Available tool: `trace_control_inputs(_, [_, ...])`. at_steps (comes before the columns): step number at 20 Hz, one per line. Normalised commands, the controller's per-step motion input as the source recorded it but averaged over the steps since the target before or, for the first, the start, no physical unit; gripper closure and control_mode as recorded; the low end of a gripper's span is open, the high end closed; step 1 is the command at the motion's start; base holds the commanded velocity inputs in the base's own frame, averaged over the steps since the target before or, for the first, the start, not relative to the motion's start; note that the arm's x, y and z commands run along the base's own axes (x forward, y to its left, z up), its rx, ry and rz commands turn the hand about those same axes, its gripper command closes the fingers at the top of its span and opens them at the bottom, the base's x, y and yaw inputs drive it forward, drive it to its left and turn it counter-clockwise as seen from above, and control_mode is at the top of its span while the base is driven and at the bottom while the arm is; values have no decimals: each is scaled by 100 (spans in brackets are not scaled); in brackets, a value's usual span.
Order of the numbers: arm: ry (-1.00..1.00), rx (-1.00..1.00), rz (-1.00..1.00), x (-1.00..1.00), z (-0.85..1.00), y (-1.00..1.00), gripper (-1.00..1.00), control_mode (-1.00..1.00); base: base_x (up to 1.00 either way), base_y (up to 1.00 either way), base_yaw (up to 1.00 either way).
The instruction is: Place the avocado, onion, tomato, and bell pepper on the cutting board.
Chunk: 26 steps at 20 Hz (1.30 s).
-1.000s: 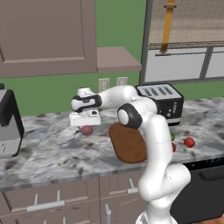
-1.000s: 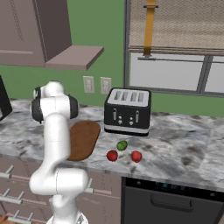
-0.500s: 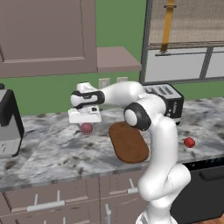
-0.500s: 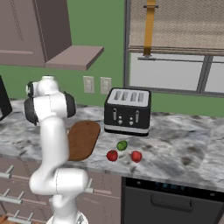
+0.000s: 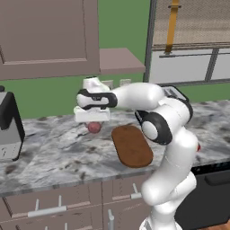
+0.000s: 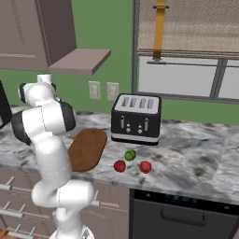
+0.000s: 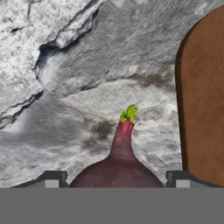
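Cutting board bare — nothing placed yet, all four items left. Gripper sits low over the onion, which is held in the air just left of the board, fingers clamped on it. Avocado and two red fruits wait near the toaster.

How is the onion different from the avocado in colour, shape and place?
The onion is dark pinkish-red; the avocado is bright green. The onion narrows into a neck with a green sprout; the avocado is plainly round. The onion is held in the air left of the cutting board, beneath the tool; the avocado lies right of it, before the toaster. Only the avocado rests on the counter; both are off the board.
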Motion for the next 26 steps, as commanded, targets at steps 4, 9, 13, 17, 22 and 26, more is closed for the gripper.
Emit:
trace_control_inputs(4, [-14,0,0,-64,14,-41,100,-100,0,0,0])
trace_control_inputs(9, [-21,0,0,-66,40,-40,100,-100,0,0,0])
trace_control_inputs(13, [-18,0,0,-43,44,-50,100,-100,0,0,0])
trace_control_inputs(17, [-13,0,0,-12,46,-47,100,-100,0,0,0])
trace_control_inputs(22, [-3,0,0,0,21,-38,100,-100,0,0,0])
trace_control_inputs(26, [0,0,0,0,1,-35,100,-100,0,0,0])
